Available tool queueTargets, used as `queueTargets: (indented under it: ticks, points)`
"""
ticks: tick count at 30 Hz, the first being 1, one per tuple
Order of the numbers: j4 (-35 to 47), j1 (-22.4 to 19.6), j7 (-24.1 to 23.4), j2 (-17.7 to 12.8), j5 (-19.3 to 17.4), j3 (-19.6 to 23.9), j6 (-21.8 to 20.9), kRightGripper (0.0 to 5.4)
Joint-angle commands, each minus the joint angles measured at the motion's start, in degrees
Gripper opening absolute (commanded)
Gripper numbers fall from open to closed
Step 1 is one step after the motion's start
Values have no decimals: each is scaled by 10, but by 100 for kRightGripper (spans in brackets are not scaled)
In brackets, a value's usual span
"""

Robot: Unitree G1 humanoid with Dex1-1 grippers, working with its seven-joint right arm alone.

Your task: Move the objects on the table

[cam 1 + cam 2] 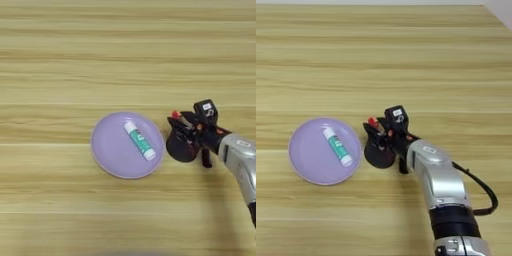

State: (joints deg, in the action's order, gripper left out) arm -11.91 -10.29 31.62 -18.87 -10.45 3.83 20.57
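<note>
- The table [75,50] is light wood with plank lines running left to right, and it fills nearly everything I can see.
- The right arm [438,182] comes in from the near right edge, its silver forearm slanting up and to the left toward the middle of the table. A black cable loops out from its right side.
- A purple plate [107,155] lies flat on the table, a bit left of centre and just left of the arm's tip.
- A small white tube with a green label [139,140] lies on the plate, tilted with its cap end far-left and its other end near-right.
- The gripper [381,137] is low over the table just right of the plate, with its black fingers pointing left.
- A round black cup [180,146] sits right at the gripper's tip, close beside the plate's right rim but not on it. The fingers overlap its top. I cannot tell whether they are clamped on it or only around it.
- A small red tip [175,114] shows just above the cup by the fingers; whether it belongs to a pen I can't tell.
</note>
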Motion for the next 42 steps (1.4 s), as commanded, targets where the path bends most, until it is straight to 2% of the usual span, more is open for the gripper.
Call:
queueTargets:
  ticks: [1,7,26,29,35,42]
  points:
    - [7,-44,-7,-9,4,4,-26,309]
    - [-2,-47,-7,-9,4,5,-29,380]
    - [-4,-49,-7,-9,3,7,-32,184]
    - [-4,-49,-7,-9,3,8,-33,166]
    - [0,-49,-8,-9,3,8,-32,93]
    - [8,-48,-8,-9,2,10,-30,77]
